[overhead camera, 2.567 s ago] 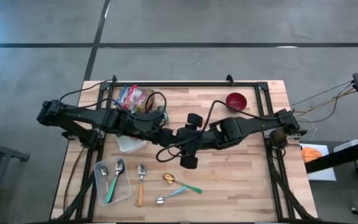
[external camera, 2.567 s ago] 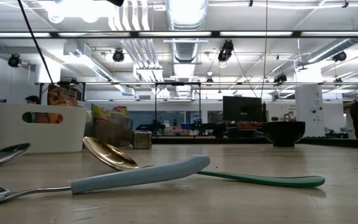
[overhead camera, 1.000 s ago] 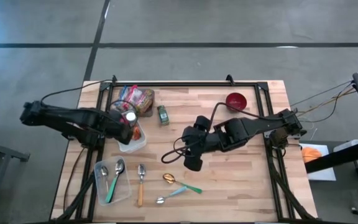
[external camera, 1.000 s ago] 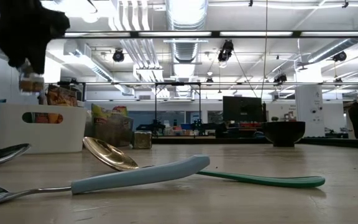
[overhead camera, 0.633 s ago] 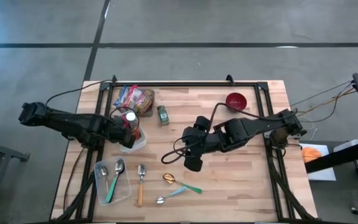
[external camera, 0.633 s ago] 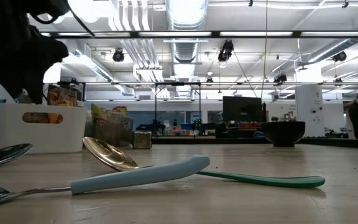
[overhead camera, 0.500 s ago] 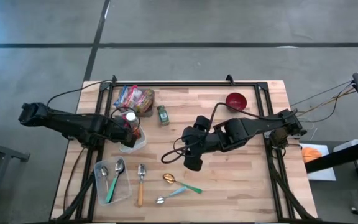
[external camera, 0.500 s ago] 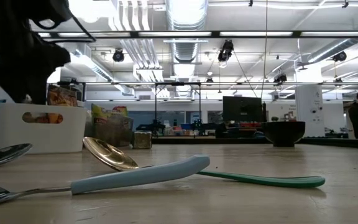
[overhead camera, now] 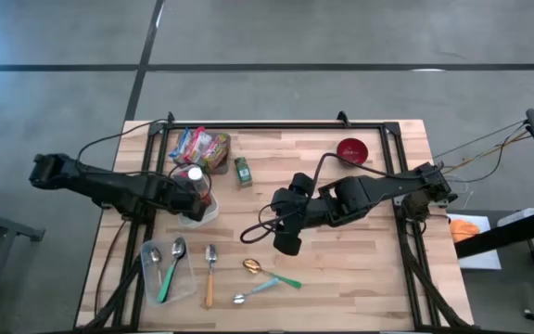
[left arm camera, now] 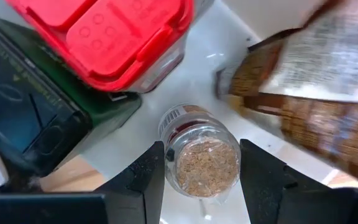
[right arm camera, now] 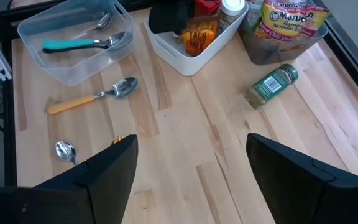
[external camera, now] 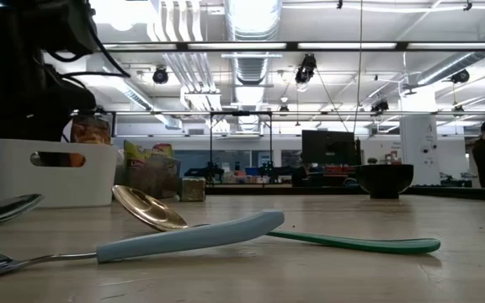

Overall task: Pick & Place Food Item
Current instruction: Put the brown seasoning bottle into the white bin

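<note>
A small clear jar of brown granules (left arm camera: pixel 201 158) is down inside the white bin (overhead camera: pixel 204 213) at the table's left, with my left gripper (overhead camera: pixel 184 190) shut on it and pointing down. In the low view the arm hides the jar behind the bin (external camera: pixel 53 172). A red-lidded container (left arm camera: pixel 123 37) and a brown packet (left arm camera: pixel 316 106) lie beside the jar in the bin. My right gripper (overhead camera: pixel 286 225) hangs open above the table's middle with nothing between its fingers (right arm camera: pixel 104 171). My left gripper pinches the jar's round sides (left arm camera: pixel 169 162) between its two fingers, coming from above and pointing down. The jar stands lengthwise along the fingers, its granule-filled end toward the wrist. Whether its lower end rests on the bin's floor (left arm camera: pixel 216 68) cannot be told.
A green spice jar (overhead camera: pixel 242 171) lies on the wood beside noodle packets (overhead camera: pixel 202 146). A red bowl (overhead camera: pixel 352 150) stands at the far right. A clear tray with spoons (overhead camera: pixel 167 269) and loose spoons (overhead camera: pixel 262 276) lie near the front edge.
My left gripper has gone across and down with the jar, into the white bin, staying shut on the jar. The right arm has kept still.
</note>
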Controlling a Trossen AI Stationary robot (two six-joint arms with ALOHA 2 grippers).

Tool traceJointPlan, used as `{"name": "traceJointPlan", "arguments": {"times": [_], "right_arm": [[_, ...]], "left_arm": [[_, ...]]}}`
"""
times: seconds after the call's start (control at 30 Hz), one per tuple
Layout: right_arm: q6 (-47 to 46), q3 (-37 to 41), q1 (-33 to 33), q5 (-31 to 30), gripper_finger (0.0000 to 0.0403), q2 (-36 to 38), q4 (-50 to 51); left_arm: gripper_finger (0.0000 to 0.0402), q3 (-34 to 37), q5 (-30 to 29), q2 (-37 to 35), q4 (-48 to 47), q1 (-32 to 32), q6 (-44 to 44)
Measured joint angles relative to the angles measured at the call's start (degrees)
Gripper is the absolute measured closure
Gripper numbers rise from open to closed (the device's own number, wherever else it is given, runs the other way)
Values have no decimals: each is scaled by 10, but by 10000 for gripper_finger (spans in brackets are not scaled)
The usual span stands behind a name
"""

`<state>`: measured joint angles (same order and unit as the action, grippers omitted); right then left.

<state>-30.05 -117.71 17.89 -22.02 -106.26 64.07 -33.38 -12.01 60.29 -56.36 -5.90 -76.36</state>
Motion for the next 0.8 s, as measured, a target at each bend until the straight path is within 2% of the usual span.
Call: {"name": "traceJointPlan", "arguments": {"times": [0.67,0.73,0.8], "right_arm": [[-11,0,0,1,105,0,-1],[-11,0,0,9,105,0,-1],[-11,0,0,14,105,-1,-1]], "left_arm": [[248,0,20,11,0,26,-7],[226,0,25,11,0,26,-8],[188,0,28,11,0,26,-8]]}}
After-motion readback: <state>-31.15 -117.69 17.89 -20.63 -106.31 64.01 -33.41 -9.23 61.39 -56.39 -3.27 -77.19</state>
